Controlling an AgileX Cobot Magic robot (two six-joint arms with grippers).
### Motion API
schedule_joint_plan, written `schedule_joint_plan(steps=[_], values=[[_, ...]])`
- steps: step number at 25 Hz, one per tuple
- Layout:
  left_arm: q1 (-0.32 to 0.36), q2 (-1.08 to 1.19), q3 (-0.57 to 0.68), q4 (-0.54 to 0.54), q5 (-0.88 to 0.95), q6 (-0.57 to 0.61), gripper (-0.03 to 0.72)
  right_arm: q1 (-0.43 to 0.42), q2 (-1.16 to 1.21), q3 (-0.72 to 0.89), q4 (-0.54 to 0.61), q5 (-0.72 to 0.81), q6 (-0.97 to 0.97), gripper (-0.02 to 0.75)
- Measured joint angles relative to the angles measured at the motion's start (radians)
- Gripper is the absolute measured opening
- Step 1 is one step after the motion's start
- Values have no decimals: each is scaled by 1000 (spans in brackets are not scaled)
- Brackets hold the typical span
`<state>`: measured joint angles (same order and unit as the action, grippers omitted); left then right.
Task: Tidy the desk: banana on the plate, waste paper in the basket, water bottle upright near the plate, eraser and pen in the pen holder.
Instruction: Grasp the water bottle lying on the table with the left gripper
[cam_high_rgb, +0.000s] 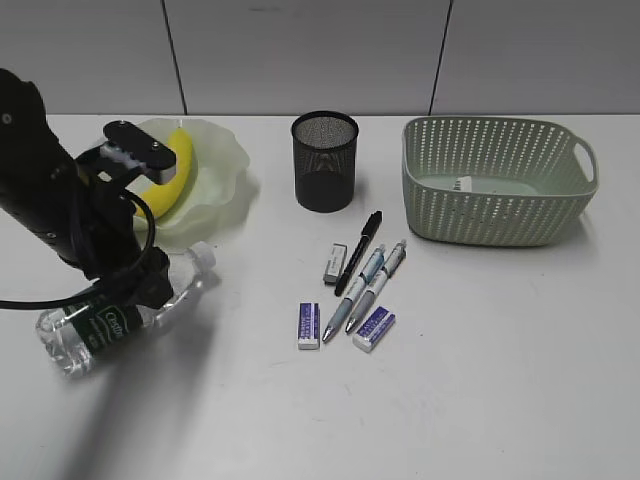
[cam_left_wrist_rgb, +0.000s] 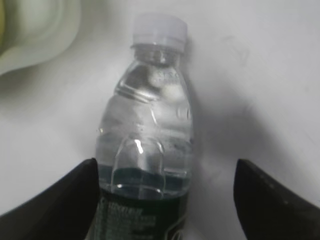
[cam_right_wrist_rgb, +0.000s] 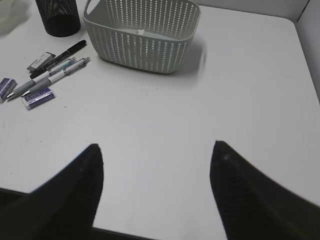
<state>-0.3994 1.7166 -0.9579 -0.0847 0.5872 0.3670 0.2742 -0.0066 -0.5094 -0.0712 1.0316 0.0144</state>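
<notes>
White worktop (cam_high_rgb: 480, 380), grey panelled wall behind. Banana (cam_high_rgb: 170, 175) already lies on the plate (cam_high_rgb: 225, 195), far left. Pen holder (cam_high_rgb: 325, 160) stands mid-back; basket (cam_high_rgb: 500, 180) to its right with a pale scrap (cam_high_rgb: 460, 184) inside, probably the waste paper. Three pens (cam_high_rgb: 362, 275) and three erasers (cam_high_rgb: 372, 328) lie loose in front of the holder, none put away yet.

Water bottle (cam_left_wrist_rgb: 147, 150) lies on its side just in front of the plate, cap toward the plate. Left tool (cam_left_wrist_rgb: 165, 200) is spread wide and straddles the bottle at the label; the left finger (cam_left_wrist_rgb: 65, 197) sits at or against the bottle wall, the right one well clear. Nothing gripped. Right tool (cam_right_wrist_rgb: 155, 195) hangs open over bare worktop, holding nothing, well away from the clutter.

Step in hand, by judgement: grasp the bottle and stand it up.

Notes on doing it well:
- Centre the tool first; the bottle sits hard to one side of the gap and a close would shove it sideways.
- Round, smooth, part-filled: likely to roll and slosh. Close firmly on the labelled body.
- Tilt it up onto its base near the plate but not touching the rim.
- Release only once the base sits flat.
</notes>
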Motion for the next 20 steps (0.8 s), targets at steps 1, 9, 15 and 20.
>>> schedule_joint_plan(steps=[1,9,15,20], values=[[-6,7,0,18,-18,1,634,0,0,0,0,0,0,529],[-24,87,-7,74,-84,2,615,0,0,0,0,0,0,529],[-24,135,-10,66,-118,2,550,0,0,0,0,0,1,528],[-41,144,-17,55,-134,2,517,0,0,0,0,0,1,528]])
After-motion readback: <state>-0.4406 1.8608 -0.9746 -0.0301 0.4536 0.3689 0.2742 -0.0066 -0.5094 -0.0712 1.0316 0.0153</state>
